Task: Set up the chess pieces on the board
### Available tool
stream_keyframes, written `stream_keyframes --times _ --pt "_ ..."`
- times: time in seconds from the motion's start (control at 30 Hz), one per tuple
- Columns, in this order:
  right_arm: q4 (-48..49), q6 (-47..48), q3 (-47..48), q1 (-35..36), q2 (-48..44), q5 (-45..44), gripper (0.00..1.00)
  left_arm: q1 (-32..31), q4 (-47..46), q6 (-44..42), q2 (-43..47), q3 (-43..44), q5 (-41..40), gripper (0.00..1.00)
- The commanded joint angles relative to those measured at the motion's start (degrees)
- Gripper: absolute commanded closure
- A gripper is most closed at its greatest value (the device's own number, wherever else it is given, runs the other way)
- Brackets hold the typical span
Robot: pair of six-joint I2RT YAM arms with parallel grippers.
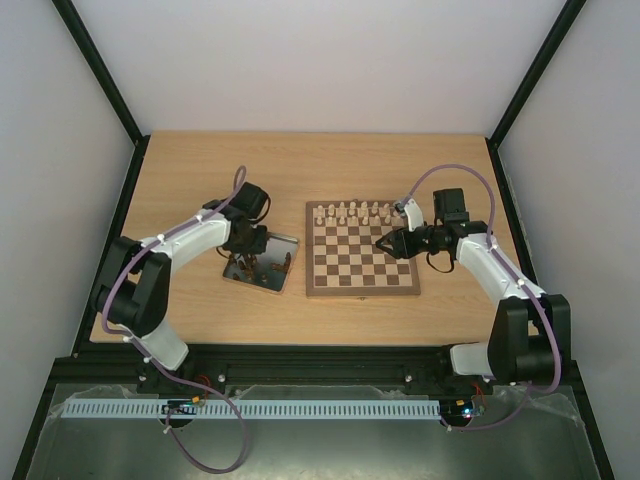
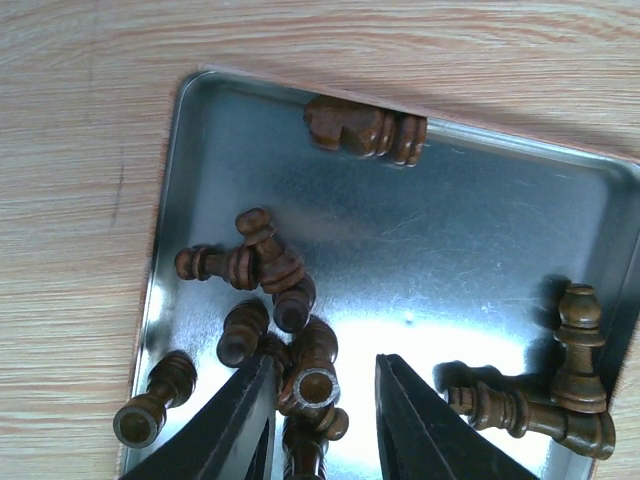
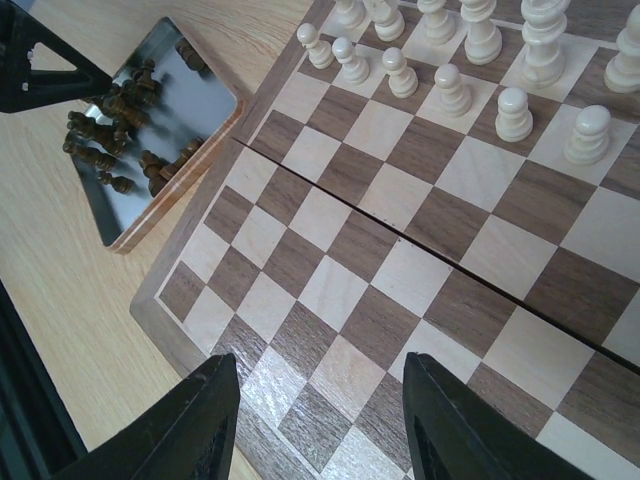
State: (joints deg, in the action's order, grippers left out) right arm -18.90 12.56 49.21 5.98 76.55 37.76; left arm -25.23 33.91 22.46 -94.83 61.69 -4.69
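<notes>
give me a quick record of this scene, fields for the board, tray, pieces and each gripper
board: flat on the table, near rows bare
light pieces: standing on the board's two far rows
dark pieces: heaped in the tray, mostly lying down, none seen on the board
metal tray: on the table, left of the board
left gripper: low over the tray, jaws open above a heap of dark pieces
right gripper: over the board, jaws open, holding nothing
</notes>
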Motion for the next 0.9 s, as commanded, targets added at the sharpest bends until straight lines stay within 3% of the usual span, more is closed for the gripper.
stream_keyframes --times 0.0,0.33,0.87 --pt "0.1 1.2 -0.9 0.1 -1.1 0.0 0.52 -0.5 1.8 -1.1 -1.1 1.6 0.6 0.73" --pt "-0.1 1.4 -1.2 0.2 -1.2 -0.3 0.52 -0.5 1.6 -0.8 -4.2 1.5 -2.4 0.76" --pt "-0.4 1.8 -1.2 0.1 -0.6 -0.6 0.52 -3.7 1.4 -1.0 -7.5 2.4 -0.3 0.86"
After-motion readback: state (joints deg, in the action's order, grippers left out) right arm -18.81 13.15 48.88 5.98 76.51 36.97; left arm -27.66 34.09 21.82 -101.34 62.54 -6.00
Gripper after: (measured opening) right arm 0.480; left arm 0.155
